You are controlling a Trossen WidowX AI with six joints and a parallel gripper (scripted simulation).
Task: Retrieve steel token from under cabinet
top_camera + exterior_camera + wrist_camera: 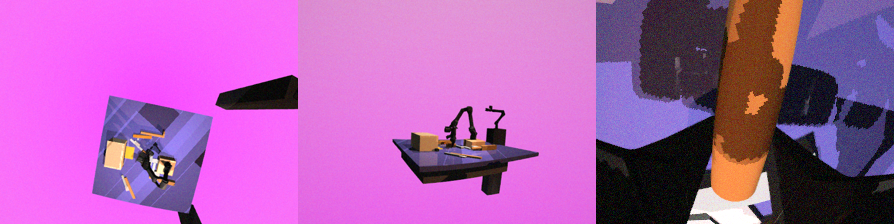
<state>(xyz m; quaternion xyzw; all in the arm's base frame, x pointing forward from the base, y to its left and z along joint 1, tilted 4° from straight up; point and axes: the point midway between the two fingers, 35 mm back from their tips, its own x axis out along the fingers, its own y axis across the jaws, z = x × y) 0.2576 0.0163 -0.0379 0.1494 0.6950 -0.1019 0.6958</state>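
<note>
The beige cabinet (114, 154) (428, 143) stands at the table's left. The yellow marked area (130, 152) (440, 148) adjoins its front. My gripper (146, 152) (453, 145) (741, 127) is low over the table, in front of the marked area, shut on an orange round handle (748, 65). In the top view a pale bar (137, 143) runs in line from the handle toward the cabinet's back corner, outside the marked area. I cannot make out the steel token in any view; the cabinet hides what lies under it.
Orange bars (142, 136) (151, 133) lie at the back. A pale bar (124, 182) and an orange bar (130, 188) lie near the front. A beige box (161, 166) (474, 143), white pieces (154, 165) and an orange block (171, 183) (489, 147) are by the arm's base.
</note>
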